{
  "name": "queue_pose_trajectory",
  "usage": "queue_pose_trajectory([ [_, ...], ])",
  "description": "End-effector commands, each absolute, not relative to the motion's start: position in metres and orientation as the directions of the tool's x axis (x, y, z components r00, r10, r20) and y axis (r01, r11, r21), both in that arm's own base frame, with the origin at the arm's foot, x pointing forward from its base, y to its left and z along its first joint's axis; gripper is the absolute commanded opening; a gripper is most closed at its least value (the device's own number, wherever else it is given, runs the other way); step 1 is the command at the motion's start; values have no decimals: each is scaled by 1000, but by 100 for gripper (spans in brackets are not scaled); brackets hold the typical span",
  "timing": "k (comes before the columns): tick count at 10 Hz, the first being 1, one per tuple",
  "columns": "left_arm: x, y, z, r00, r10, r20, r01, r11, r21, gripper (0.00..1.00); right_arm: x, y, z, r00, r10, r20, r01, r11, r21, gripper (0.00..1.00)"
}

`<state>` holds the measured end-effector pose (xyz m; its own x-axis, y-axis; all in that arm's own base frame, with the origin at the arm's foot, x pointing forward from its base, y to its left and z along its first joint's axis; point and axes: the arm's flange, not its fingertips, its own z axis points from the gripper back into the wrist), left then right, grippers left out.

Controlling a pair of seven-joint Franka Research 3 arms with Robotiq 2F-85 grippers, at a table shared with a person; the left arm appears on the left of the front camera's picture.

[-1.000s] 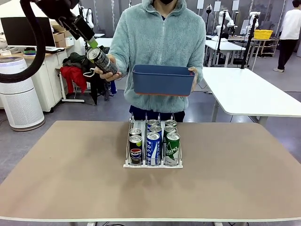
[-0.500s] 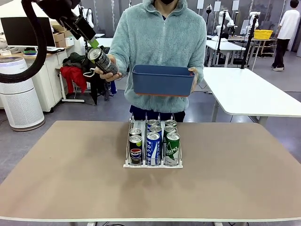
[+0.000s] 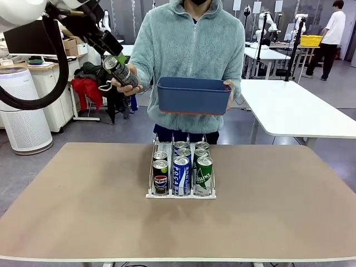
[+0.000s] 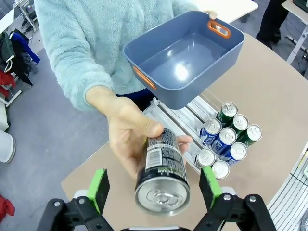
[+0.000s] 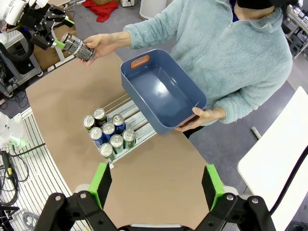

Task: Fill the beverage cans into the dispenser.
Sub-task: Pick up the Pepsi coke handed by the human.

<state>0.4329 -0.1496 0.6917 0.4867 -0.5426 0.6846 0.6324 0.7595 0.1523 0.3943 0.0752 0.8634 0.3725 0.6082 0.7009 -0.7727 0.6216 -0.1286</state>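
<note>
The dark can (image 4: 161, 173) lies dead ahead of the left end effector (image 4: 154, 190), cradled in the person's hand (image 4: 130, 139) up over the far left edge of the desk (image 3: 83, 211). Its silver top faces the wrist camera, so its long axis runs roughly along the line of the green pads (image 4: 98, 187), which stand wide on either side of it without yet touching (the front view suggests one pad is just beside the top rim, but contact cannot be confirmed). In the front view the can tilts, top up toward the arm, bottom down in the palm.

The left arm is plainly the nearer one. The right end effector (image 5: 156, 190) hangs high over the desk, also spread wide and holding nothing, well apart from the can.

The dispenser (image 3: 181, 167) sits mid-desk below, holding eight cans: three in the middle and right lanes, two in the left lane (that back slot looks like the open place). The person's other hand holds a blue bin (image 3: 193, 94), empty inside, above the rack.

My judgement: the coming move is a close across the can's width, then a carry down to the left lane.
</note>
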Motion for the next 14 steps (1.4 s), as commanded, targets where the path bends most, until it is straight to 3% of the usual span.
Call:
queue_pose_trajectory([
  [1, 431, -149, 676, 474, -536, 699, 648, 749, 136, 100, 394, 76, 863, 382, 600, 703, -768, 630, -120, 100],
  [11, 436, -154, 657, 506, -541, 672, 631, 763, 140, 100, 394, 76, 863, 382, 600, 703, -768, 630, -120, 100],
  [12, 436, -154, 657, 507, -540, 671, 630, 764, 139, 41, 394, 76, 863, 382, 600, 703, -768, 630, -120, 100],
  [13, 436, -155, 657, 501, -540, 676, 628, 764, 144, 41, 394, 76, 863, 382, 600, 703, -768, 630, -120, 100],
  [14, 435, -156, 657, 503, -533, 680, 628, 766, 137, 0, 394, 76, 863, 382, 600, 703, -768, 630, -120, 100],
])
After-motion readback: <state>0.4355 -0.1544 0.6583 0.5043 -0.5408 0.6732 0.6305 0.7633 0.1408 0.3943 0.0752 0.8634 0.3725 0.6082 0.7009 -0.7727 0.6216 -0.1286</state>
